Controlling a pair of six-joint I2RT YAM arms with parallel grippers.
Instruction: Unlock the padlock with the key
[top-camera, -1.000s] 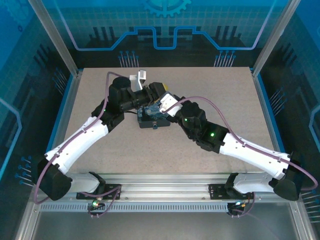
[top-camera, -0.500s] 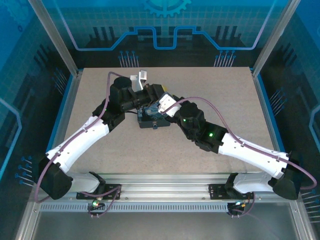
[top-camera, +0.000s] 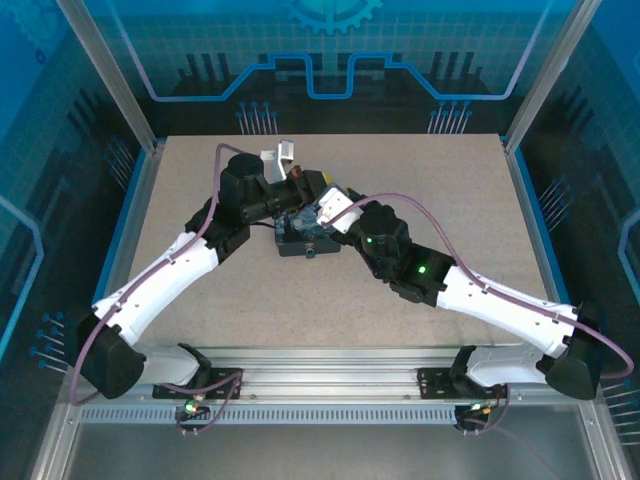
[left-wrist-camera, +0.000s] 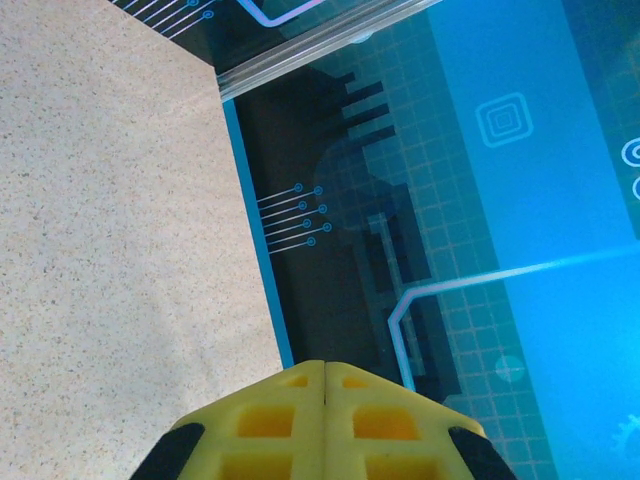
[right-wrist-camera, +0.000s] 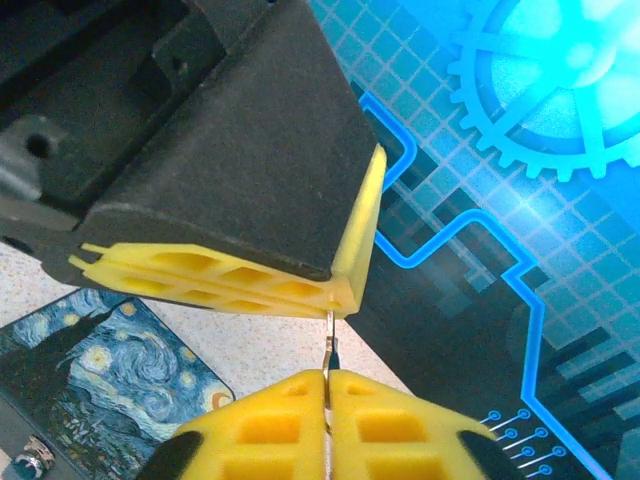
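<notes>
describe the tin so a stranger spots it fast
On the speckled beige table, look where the left arm and right arm meet. Beneath them lies a small rectangular tin, alone in being printed with swirling blue starry night sky.

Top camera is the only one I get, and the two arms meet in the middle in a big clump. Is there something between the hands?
Observer: Yes. The right wrist camera shows a thin metal strip pinched in the right hand.
Operator: Does it touch the other hand?
Observer: Its top end reaches the tip of the left hand.
Operator: Is that hand open?
Observer: No. In the left wrist camera its yellow fingers press flat together.
</notes>
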